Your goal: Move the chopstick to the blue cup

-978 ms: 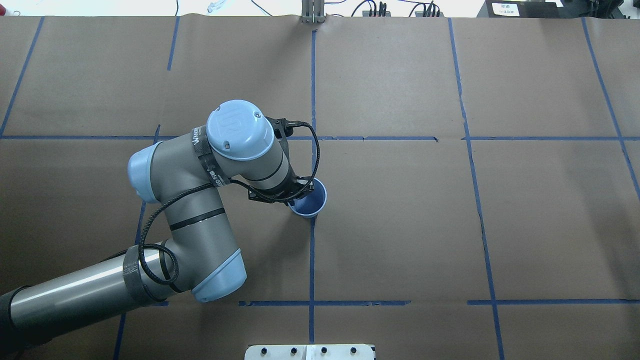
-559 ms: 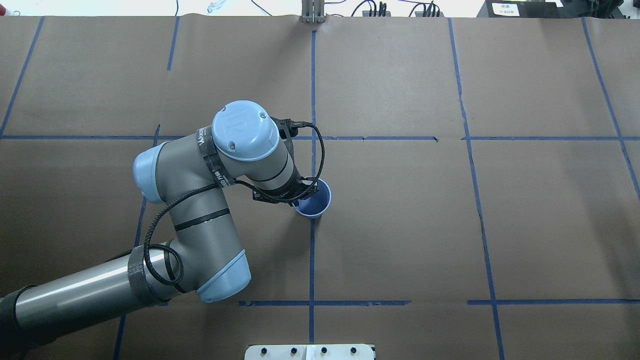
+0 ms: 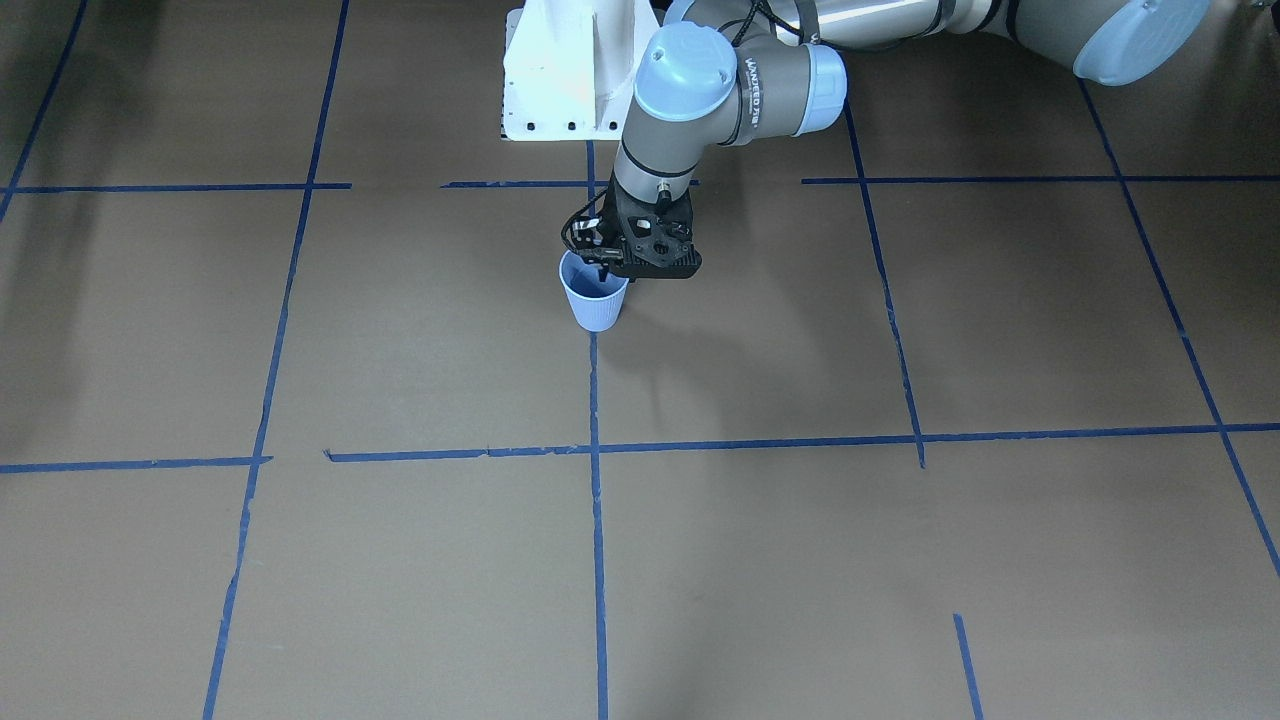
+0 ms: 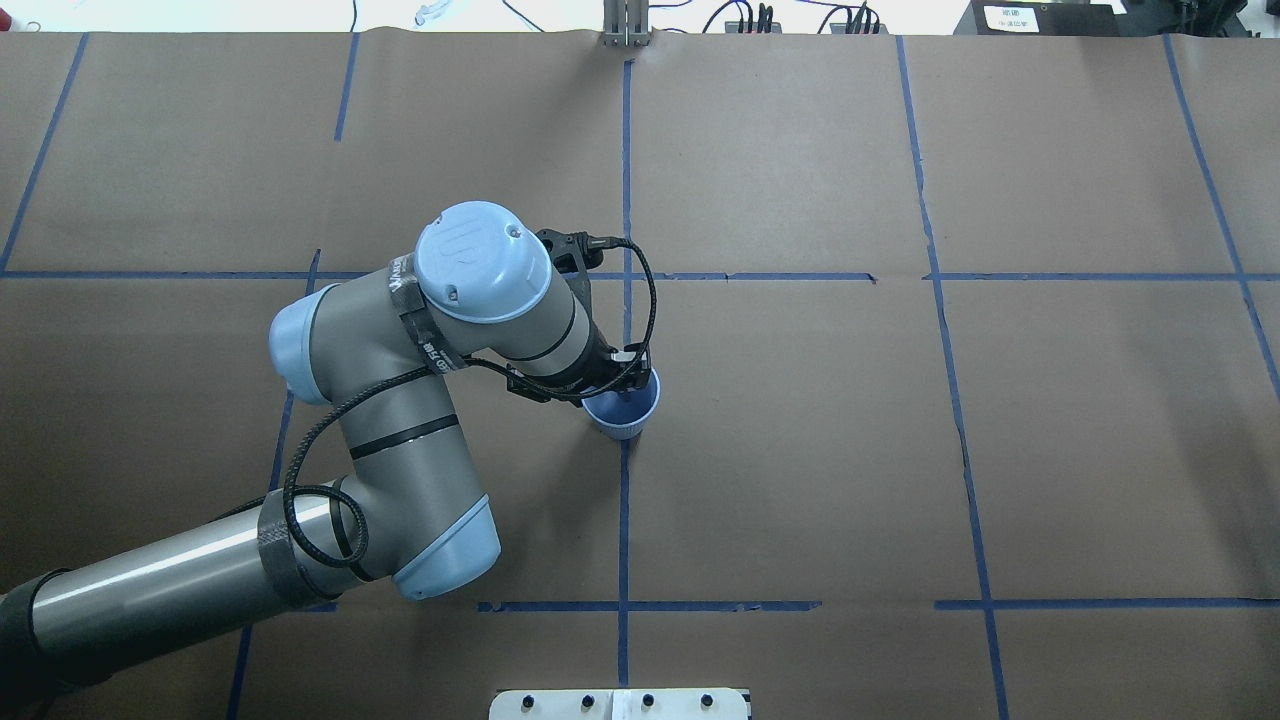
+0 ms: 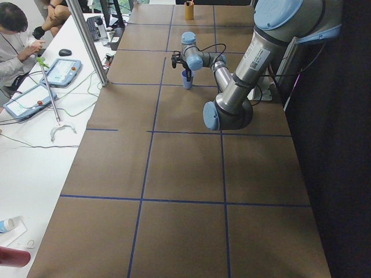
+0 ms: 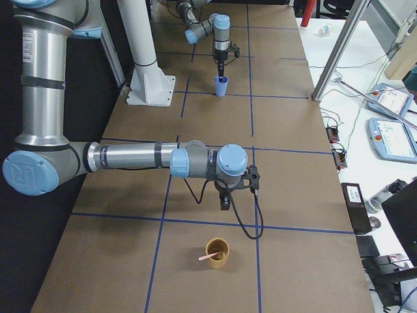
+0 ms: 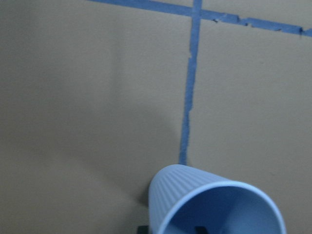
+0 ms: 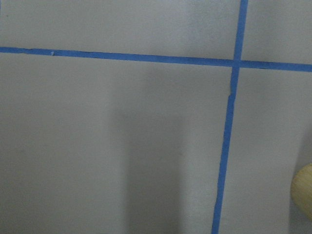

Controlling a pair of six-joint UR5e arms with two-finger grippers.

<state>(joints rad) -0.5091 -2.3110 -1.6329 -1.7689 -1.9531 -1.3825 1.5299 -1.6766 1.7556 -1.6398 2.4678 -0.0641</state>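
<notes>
the chopstick [image 6: 207, 256] leans in a tan cup [image 6: 219, 261] near the right gripper [image 6: 224, 203], well apart from the blue cup [image 4: 626, 416]. since a moment ago the left wrist has turned slightly and covers more of the blue cup's rim. the left gripper [image 7: 169, 228] straddles its wall, tips cut off, so its grip is unclear. the right claw's state can't be told. the stick tilts low, free end toward the robot.

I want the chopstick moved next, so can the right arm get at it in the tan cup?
Probably yes. The right claw hangs close beside the tan cup, nothing lies between them, and the chopstick leans out over the rim with its upper end free.
</notes>
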